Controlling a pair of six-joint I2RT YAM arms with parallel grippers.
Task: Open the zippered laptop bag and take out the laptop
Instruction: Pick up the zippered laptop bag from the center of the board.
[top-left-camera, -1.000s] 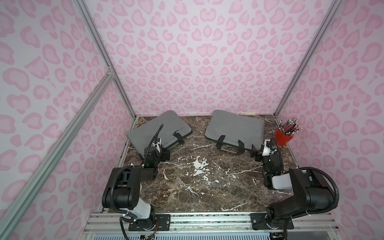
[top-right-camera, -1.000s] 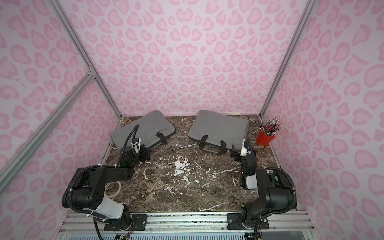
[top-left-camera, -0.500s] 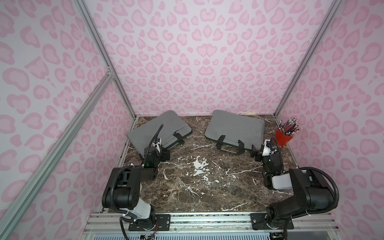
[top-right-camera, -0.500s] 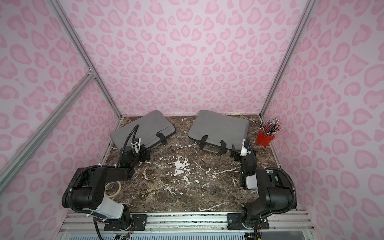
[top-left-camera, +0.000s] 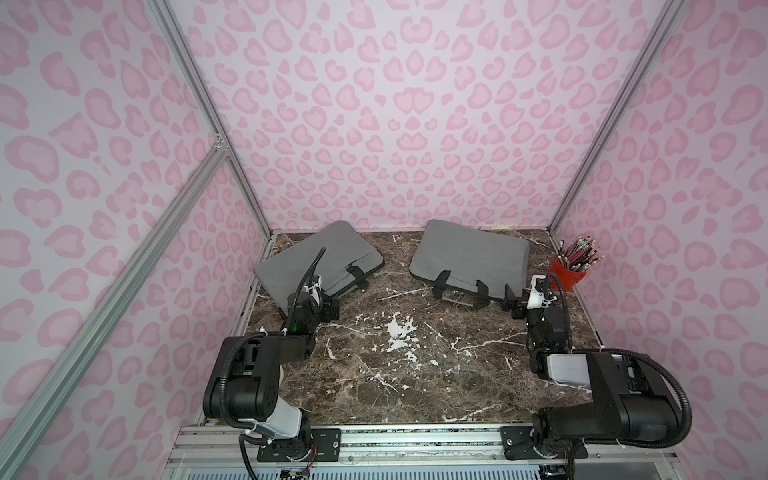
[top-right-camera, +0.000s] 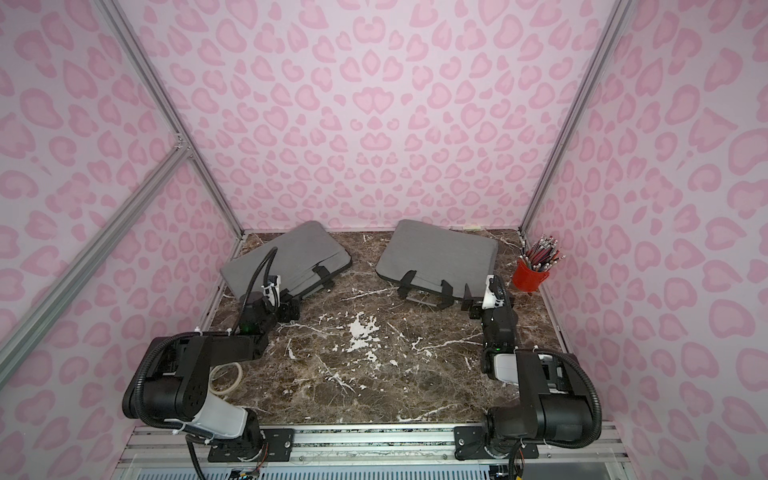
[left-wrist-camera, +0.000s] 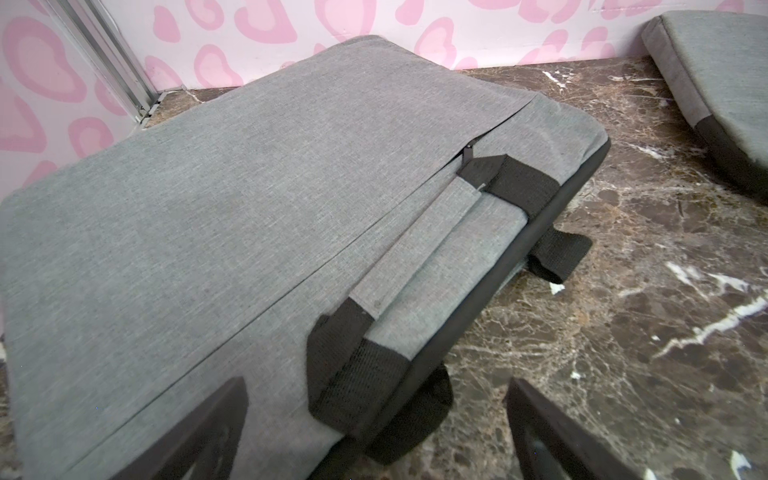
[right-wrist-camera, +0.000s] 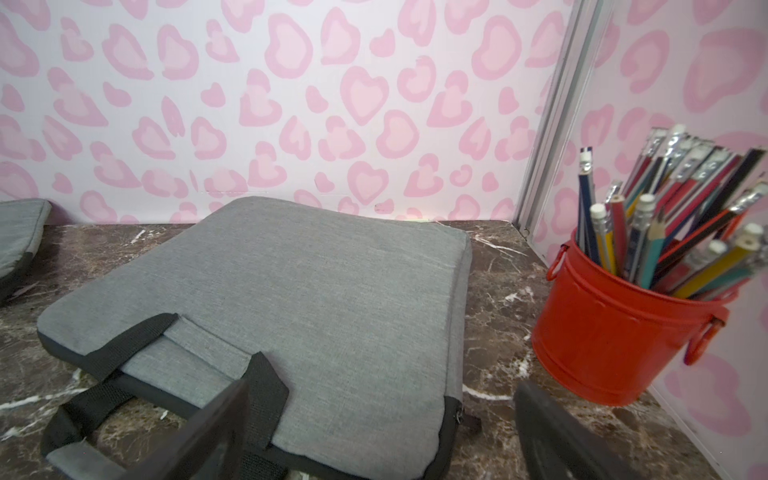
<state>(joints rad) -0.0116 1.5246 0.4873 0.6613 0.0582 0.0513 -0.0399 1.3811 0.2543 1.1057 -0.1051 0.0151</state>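
Two grey zippered laptop bags lie flat at the back of the marble table in both top views, one on the left (top-left-camera: 309, 259) (top-right-camera: 282, 259) and one on the right (top-left-camera: 469, 255) (top-right-camera: 438, 253). Both look zipped; the laptop is hidden. My left gripper (top-left-camera: 330, 308) (left-wrist-camera: 376, 382) is open low over the left bag's (left-wrist-camera: 232, 216) front edge, by a black handle strap (left-wrist-camera: 353, 370). My right gripper (top-left-camera: 515, 305) (right-wrist-camera: 382, 386) is open at the right bag's (right-wrist-camera: 316, 291) front right corner, near its black zipper pull (right-wrist-camera: 469, 419). Neither holds anything.
A red cup of pencils (top-left-camera: 567, 279) (right-wrist-camera: 602, 332) stands at the right wall, close beside my right gripper. A roll of tape (top-right-camera: 226, 378) lies by the left arm's base. Pink patterned walls and metal posts enclose the table on three sides.
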